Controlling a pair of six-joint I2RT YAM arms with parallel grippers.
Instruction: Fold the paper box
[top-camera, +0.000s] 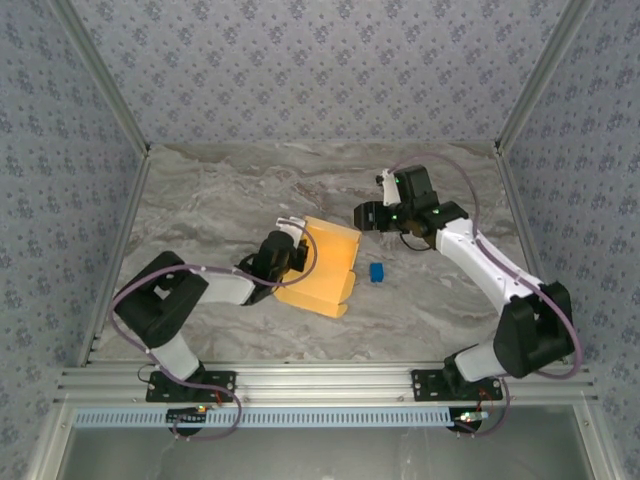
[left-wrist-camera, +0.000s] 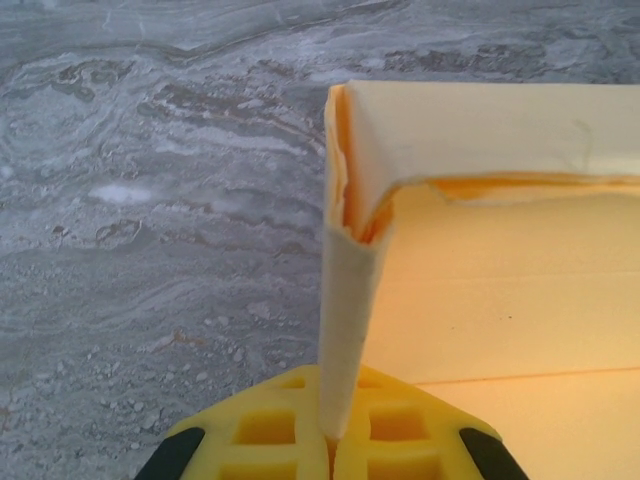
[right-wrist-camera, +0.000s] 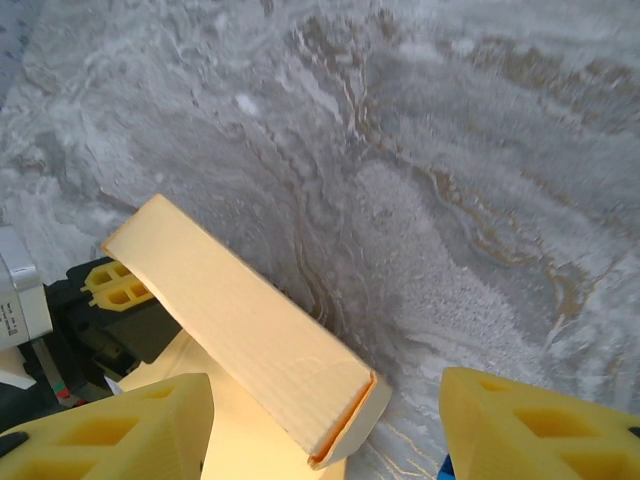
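Note:
The paper box (top-camera: 322, 265) is yellow-orange cardboard lying mid-table, partly folded, with its far and left walls standing up. My left gripper (top-camera: 296, 247) is at its left side. In the left wrist view the left gripper (left-wrist-camera: 338, 445) is shut on the upright left wall of the paper box (left-wrist-camera: 500, 300), just short of the folded corner. My right gripper (top-camera: 363, 216) hovers at the box's far right corner. In the right wrist view the right gripper (right-wrist-camera: 325, 440) is open, its fingers (right-wrist-camera: 540, 430) wide apart over the end of the box's far wall (right-wrist-camera: 240, 320), touching nothing.
A tiny blue block (top-camera: 377, 272) lies on the marble table (top-camera: 220, 190) just right of the box, below the right gripper. Metal frame posts and patterned walls stand around the table on three sides.

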